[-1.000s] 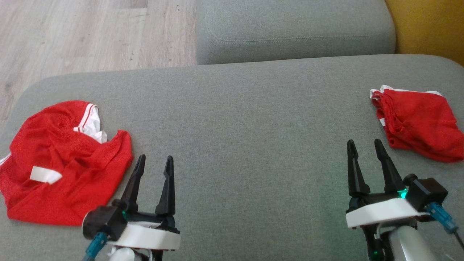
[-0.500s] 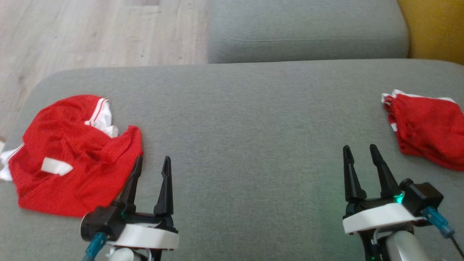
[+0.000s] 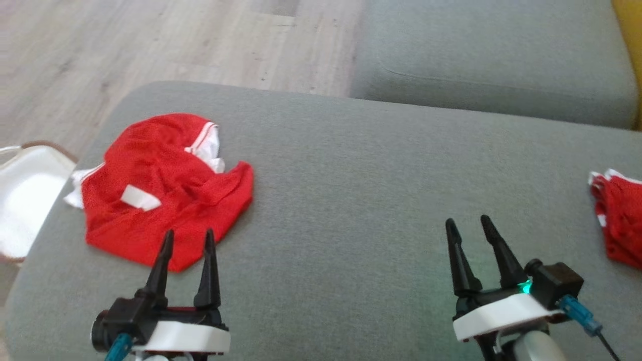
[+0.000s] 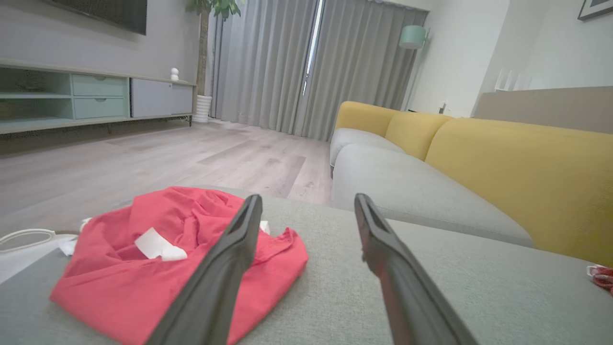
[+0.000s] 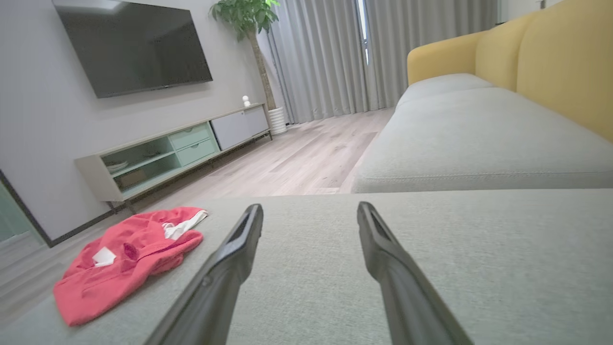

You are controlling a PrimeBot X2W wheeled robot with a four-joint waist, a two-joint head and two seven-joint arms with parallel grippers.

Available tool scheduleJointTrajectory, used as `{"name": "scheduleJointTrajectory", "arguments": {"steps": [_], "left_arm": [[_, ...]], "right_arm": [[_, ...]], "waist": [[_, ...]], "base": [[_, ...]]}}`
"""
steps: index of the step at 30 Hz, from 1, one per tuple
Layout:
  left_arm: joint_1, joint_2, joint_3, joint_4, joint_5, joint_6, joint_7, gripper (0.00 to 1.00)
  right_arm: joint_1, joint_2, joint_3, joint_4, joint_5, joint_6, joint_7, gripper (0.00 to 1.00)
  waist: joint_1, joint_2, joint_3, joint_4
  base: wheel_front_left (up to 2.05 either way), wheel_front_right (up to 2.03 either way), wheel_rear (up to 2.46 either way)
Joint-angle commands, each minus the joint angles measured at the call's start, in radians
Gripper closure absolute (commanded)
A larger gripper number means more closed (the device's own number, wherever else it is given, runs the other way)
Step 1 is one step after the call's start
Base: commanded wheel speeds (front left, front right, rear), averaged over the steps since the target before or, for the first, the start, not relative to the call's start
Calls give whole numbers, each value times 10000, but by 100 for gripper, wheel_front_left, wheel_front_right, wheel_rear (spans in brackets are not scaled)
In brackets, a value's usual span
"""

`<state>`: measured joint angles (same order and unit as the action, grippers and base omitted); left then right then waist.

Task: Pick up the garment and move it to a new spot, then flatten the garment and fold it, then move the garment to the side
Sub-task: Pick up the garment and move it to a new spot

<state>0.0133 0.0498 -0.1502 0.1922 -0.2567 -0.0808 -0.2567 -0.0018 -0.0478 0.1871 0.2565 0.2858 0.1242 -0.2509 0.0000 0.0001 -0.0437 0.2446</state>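
Grey fabric covers the broad cushion (image 3: 351, 175) that takes up most of the head view, with pale wood floor (image 3: 150, 40) beyond its far left and a second grey seat (image 3: 491, 60) beyond its far right. Compared with a second ago the whole head picture has swung toward the robot's left, so the shift is the camera's, and the cushion's rounded left corner now sits well inside the frame. The red garment (image 3: 165, 200) lies crumpled on the cushion's left part near that corner, with white trim and a white label showing, in the same heap as before. A folded red cloth (image 3: 619, 225) at the far right, whole a second ago, is now cut by the frame edge, leaving its left end visible. A white object with a brown rim (image 3: 25, 195) has come into view off the cushion's left side; it is cut off and too blurred to name. The left gripper (image 3: 188, 231) has its fingers spread wide with nothing between them. Its tips now line up with the garment's near edge, where earlier they stood off its right side. Whether they touch the cloth I cannot tell, though they seem to hover just short of it. The right gripper (image 3: 467, 219) is likewise spread wide and empty, over bare cushion well apart from both red pieces.
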Motion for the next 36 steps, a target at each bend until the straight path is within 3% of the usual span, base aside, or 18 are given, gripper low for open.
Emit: {"name": "scheduleJointTrajectory", "arguments": {"steps": [1,13,28,36], "left_arm": [[-238,5,469,-305,110,10,-51,0],[17,4,794,-447,275,-59,-51,0],[-332,10,1253,-570,394,-121,-51,0],[-1805,721,1832,-188,723,-308,-51,0]], "right_arm": [[-209,-24,327,-271,131,65,-108,0],[-86,-24,843,-152,437,65,-108,0],[-293,-24,918,-234,363,65,-109,0],[-673,-24,597,-463,61,65,-109,0]], "waist": [[0,-1,-152,331],[0,-1,-282,852],[0,-1,164,461],[0,-1,933,15]], "base": [[0,0,0],[0,0,0],[0,0,0],[0,0,0]]}}
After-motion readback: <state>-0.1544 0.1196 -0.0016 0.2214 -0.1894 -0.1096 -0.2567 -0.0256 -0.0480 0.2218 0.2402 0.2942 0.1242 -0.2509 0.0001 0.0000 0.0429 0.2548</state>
